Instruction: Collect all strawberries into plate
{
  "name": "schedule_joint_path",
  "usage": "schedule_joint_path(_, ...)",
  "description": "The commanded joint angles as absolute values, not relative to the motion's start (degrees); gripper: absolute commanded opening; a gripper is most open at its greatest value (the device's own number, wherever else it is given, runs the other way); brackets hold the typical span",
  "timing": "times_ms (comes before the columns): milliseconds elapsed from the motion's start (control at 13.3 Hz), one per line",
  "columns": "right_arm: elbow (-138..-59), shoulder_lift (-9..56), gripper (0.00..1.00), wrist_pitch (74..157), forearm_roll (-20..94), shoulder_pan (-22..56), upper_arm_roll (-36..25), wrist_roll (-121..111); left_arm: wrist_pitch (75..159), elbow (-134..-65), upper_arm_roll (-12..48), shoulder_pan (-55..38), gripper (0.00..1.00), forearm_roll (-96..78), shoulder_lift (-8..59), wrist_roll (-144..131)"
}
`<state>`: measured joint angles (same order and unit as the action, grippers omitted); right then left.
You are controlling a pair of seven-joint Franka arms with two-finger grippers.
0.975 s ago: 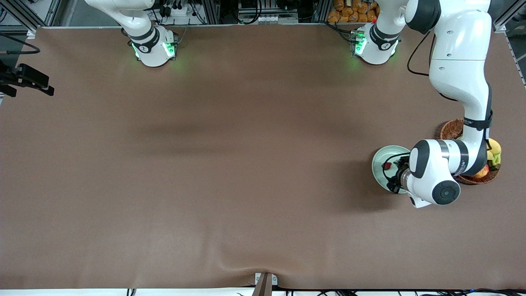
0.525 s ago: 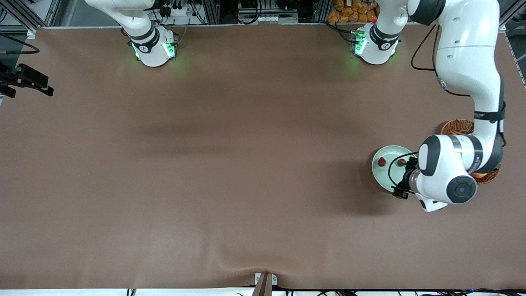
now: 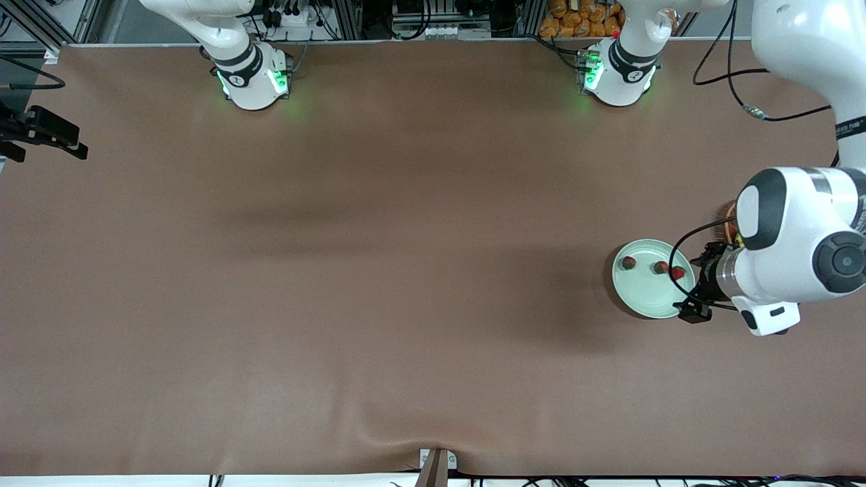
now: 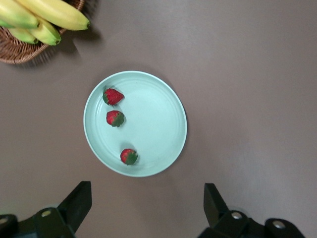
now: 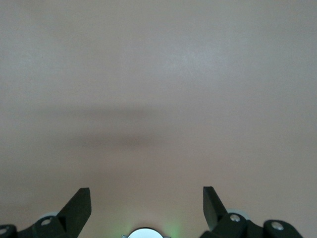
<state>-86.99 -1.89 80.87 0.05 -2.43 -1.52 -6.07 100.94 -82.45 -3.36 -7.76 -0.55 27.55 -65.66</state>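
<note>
The pale mint-green plate (image 3: 646, 292) lies near the left arm's end of the table and also shows in the left wrist view (image 4: 153, 124). Three strawberries lie in it, apart from each other (image 3: 629, 262) (image 3: 661, 268) (image 3: 678, 272); they also show in the left wrist view (image 4: 113, 96) (image 4: 115, 118) (image 4: 129, 156). My left gripper (image 4: 146, 208) is open and empty, high in the air by the plate's rim on the basket side. My right gripper (image 5: 146, 206) is open and empty over bare table near its base; that arm waits.
A brown wicker basket (image 4: 22, 49) with yellow bananas (image 4: 54, 12) stands beside the plate toward the left arm's end; a sliver of it shows in the front view (image 3: 729, 226). The left arm's big wrist (image 3: 791, 250) hangs over it. Brown tabletop (image 3: 406, 270) spreads around.
My left gripper has lifted off the plate and drawn back toward the basket side. A third strawberry now shows in the plate. The right arm has not moved.
</note>
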Motion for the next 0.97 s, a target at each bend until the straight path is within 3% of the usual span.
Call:
schedule_joint_path(0,-87.9,-2.5,1.0,81.5,-0.5,-2.4,-1.6,-6.7,97.1,-82.0,-3.1,-8.1,1.0,0.9,25.6,-57.4)
schedule_joint_path(375,-87.9,-2.5,1.0,83.2,-0.5,-4.0,-1.8,-5.3,96.4,-81.7,-1.9,-9.0,1.0,6.4,22.8,-42.5)
schedule_joint_path(900,-88.2,-2.5,1.0,83.0,-0.5,-4.1,-1.8,-5.2,93.5,-81.7,-0.2,-10.1,1.0,7.6,17.4,-41.5)
